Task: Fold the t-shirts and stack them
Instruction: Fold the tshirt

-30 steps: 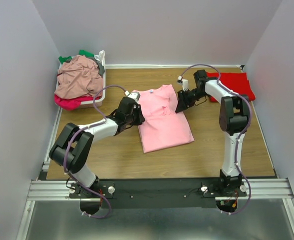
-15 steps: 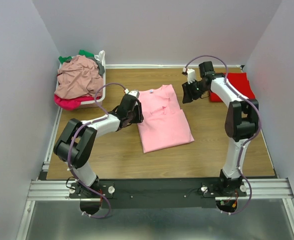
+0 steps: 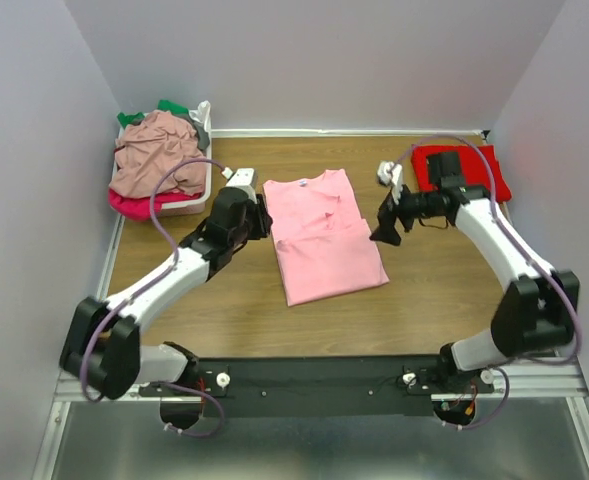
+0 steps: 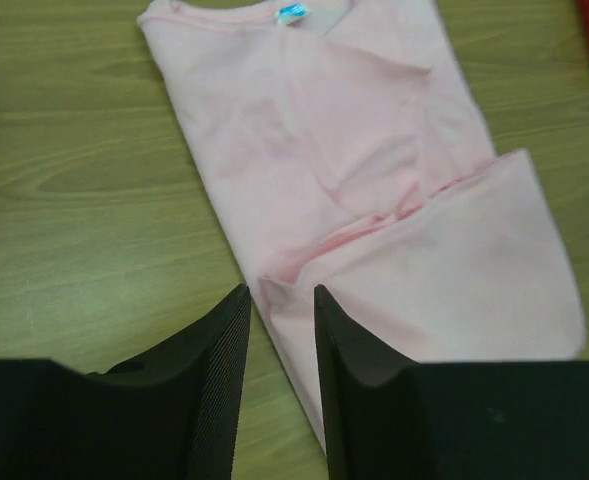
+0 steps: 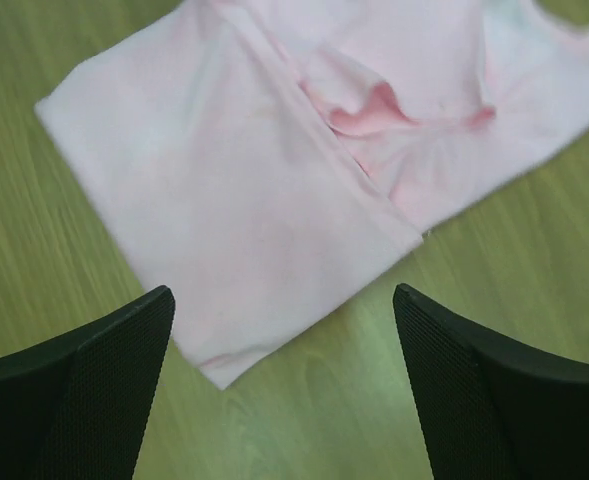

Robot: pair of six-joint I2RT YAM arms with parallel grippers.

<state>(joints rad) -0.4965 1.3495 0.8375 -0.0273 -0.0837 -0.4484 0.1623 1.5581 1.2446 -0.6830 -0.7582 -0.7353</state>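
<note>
A light pink t-shirt (image 3: 324, 240) with a small blue neck label (image 4: 292, 12) lies partly folded on the wooden table, neck away from the arms. It also shows in the right wrist view (image 5: 244, 190). A bright red t-shirt (image 3: 466, 170) lies folded at the back right. My left gripper (image 3: 258, 222) hovers at the pink shirt's left edge, jaws a little apart and empty (image 4: 280, 292). My right gripper (image 3: 384, 232) is wide open and empty just off the shirt's right edge (image 5: 282, 292).
A white basket (image 3: 200, 198) at the back left holds a pile with a dusty rose tee (image 3: 156, 155) on top and magenta and green ones under it. Grey walls close in the table on three sides.
My left gripper has drawn back a little to the left, off the pink shirt's edge. My right gripper has risen and turned, beside the pink shirt's right edge.
</note>
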